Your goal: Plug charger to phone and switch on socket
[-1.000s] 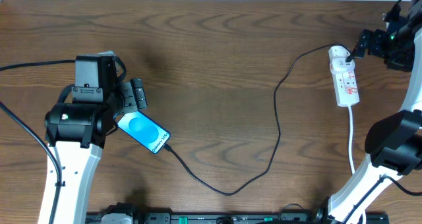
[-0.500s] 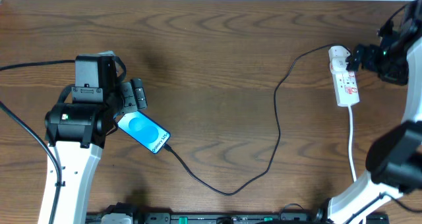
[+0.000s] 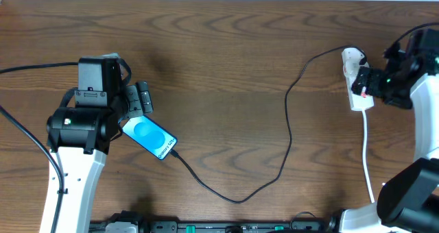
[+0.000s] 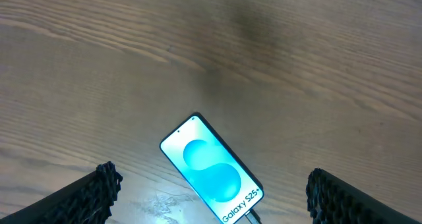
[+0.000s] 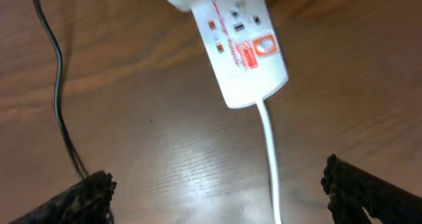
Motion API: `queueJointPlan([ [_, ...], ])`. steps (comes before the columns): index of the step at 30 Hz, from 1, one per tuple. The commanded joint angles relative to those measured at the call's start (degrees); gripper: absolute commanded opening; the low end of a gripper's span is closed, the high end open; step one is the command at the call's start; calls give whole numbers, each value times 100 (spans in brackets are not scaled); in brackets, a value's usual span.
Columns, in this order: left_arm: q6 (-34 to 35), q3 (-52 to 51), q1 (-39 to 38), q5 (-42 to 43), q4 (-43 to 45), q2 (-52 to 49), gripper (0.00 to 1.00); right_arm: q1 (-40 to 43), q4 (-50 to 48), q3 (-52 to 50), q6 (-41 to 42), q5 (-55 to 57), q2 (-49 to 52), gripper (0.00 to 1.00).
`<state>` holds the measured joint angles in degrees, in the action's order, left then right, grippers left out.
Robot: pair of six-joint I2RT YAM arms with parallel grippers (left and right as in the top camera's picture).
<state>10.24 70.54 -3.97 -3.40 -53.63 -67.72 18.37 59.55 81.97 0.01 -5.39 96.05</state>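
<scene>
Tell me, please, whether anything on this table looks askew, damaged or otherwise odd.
Nothing stands out. The phone lies flat at a slant on the table, the thin black cable runs from its end in a loose curve to the white power strip, and nothing looks spilled or damaged.

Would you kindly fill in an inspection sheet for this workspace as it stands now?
Surface: dark wood-grain table.
Job's things: phone, screen lit, lying at an angle on the left; charger meets its lower end, seemingly plugged in; socket, a white power strip on the right, switch state unclear.
Clutter: nothing seen.
Grippers: left gripper open, above the phone; right gripper open, over the socket.
Cables: charger loops across the table to the white plug at the socket's far end; white cord leaves the socket toward the near edge; black robot cable at far left.
Surroundings: dark rail along the near edge.
</scene>
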Motion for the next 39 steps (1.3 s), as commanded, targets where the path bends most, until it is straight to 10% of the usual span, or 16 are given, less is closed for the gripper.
queueJointPlan([
  [1, -76, 94, -24, -116, -13, 0, 93, -203, -361, -531, 96, -61, -293, 99],
  [39, -79, 94, -24, -116, -13, 0, 93, -444, -1499, -1543, 315, -57, -702, 99],
])
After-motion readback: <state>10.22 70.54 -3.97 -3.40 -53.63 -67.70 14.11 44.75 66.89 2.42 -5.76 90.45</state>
